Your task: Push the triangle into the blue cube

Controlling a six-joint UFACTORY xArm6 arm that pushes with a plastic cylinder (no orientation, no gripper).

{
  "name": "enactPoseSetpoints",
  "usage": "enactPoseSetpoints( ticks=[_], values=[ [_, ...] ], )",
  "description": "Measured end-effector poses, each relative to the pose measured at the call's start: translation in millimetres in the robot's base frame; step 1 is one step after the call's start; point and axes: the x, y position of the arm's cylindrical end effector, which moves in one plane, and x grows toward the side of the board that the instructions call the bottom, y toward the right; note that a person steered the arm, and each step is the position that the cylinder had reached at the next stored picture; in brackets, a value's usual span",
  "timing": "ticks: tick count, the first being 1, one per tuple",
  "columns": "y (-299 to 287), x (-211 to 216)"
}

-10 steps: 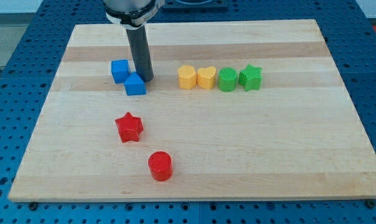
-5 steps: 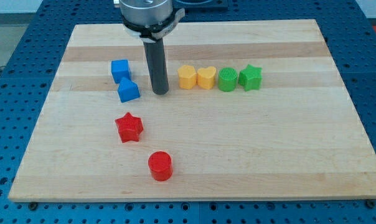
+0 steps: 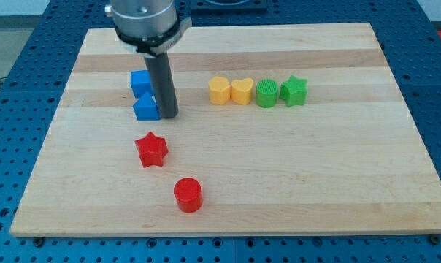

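Observation:
The blue cube (image 3: 139, 81) sits on the wooden board at the upper left. The blue triangle (image 3: 144, 107) lies directly below it, touching or nearly touching its lower edge. My tip (image 3: 168, 115) rests on the board against the triangle's right side. The rod rises from there and hides part of the triangle's right edge.
A row of a yellow hexagon (image 3: 219, 90), a yellow heart (image 3: 242, 91), a green cylinder (image 3: 267, 93) and a green star (image 3: 293, 90) lies to the right. A red star (image 3: 152, 149) and a red cylinder (image 3: 188, 194) lie below. The board (image 3: 352, 183) has blue table around it.
The tip went right away from the triangle, then came back left against its right side. The triangle slid left and now sits directly under the blue cube.

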Motion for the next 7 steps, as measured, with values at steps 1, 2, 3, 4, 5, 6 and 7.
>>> enactPoseSetpoints(
  ticks=[1,2,3,4,5,6,7],
  values=[
    [0.3,26.7],
    [-0.9,26.7],
    [-2.8,18.4],
    [-7.2,8.5],
    [-17.3,8.5],
    [-31.6,8.6],
    [-41.1,6.9]
  ],
)
